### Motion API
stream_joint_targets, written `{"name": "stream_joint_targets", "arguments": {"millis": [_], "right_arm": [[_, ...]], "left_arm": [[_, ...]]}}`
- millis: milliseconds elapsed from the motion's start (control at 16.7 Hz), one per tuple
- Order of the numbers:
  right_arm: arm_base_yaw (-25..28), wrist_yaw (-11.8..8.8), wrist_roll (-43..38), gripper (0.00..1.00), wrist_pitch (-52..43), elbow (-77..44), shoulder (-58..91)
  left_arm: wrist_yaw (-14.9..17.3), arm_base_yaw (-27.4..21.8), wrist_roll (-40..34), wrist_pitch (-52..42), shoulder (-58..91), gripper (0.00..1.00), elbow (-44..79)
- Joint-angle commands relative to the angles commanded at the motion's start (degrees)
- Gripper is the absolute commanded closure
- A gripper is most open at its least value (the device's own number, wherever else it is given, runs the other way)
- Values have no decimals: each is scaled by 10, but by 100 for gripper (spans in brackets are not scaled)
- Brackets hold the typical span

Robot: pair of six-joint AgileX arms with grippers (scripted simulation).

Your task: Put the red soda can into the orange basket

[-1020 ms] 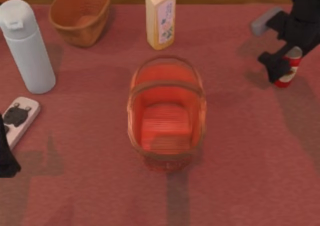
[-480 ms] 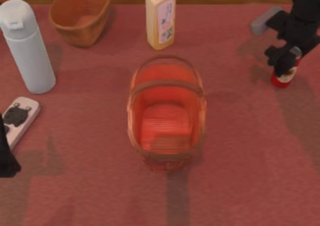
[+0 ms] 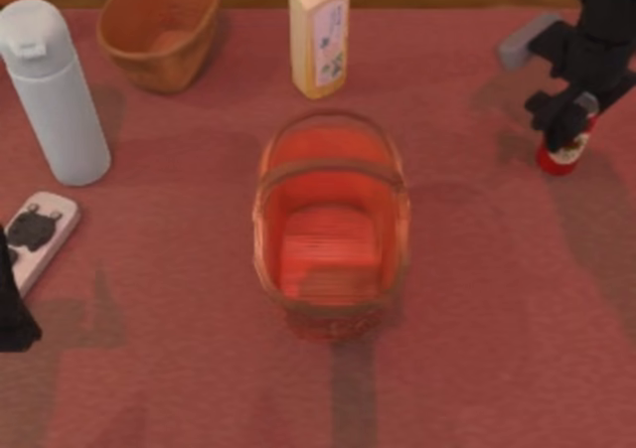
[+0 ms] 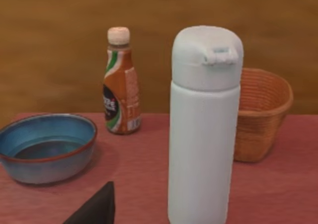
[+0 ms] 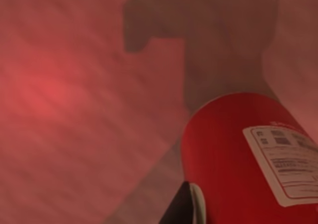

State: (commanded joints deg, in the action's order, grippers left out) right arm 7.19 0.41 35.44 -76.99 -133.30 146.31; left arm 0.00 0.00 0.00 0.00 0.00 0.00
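matte black right arm (image 3: 596, 41) — blocky links, grey wrist box (image 3: 519, 41)

I saw a red soda can (image 5: 233, 159) with a white label. The orange basket (image 3: 331, 231) was woven, on a pinkish-red table (image 3: 497, 319).

The orange basket (image 3: 331, 231) is sitting mid-table, its handle arching across it. Well to its right, near the table's right edge, the right gripper (image 3: 564, 130) is closing around the red soda can (image 3: 561, 155). Behind the basket a cream-yellow bottle (image 3: 319, 36) is standing. The left arm (image 3: 12, 309) is idling at the far left.
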Motion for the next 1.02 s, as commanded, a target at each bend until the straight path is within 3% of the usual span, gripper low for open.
{"name": "stream_joint_targets", "arguments": {"millis": [300, 480, 720, 1020], "right_arm": [[-2, 0, -1, 100, 0, 0, 0], [4, -22, -11, 100, 34, 17, -4], [19, -94, -51, 100, 157, 78, -23], [45, -232, -130, 100, 422, 201, -84]], "left_arm": [[0, 0, 0, 0, 0, 0, 0], [0, 0, 0, 0, 0, 0, 0], [0, 0, 0, 0, 0, 0, 0], [0, 0, 0, 0, 0, 0, 0]]}}
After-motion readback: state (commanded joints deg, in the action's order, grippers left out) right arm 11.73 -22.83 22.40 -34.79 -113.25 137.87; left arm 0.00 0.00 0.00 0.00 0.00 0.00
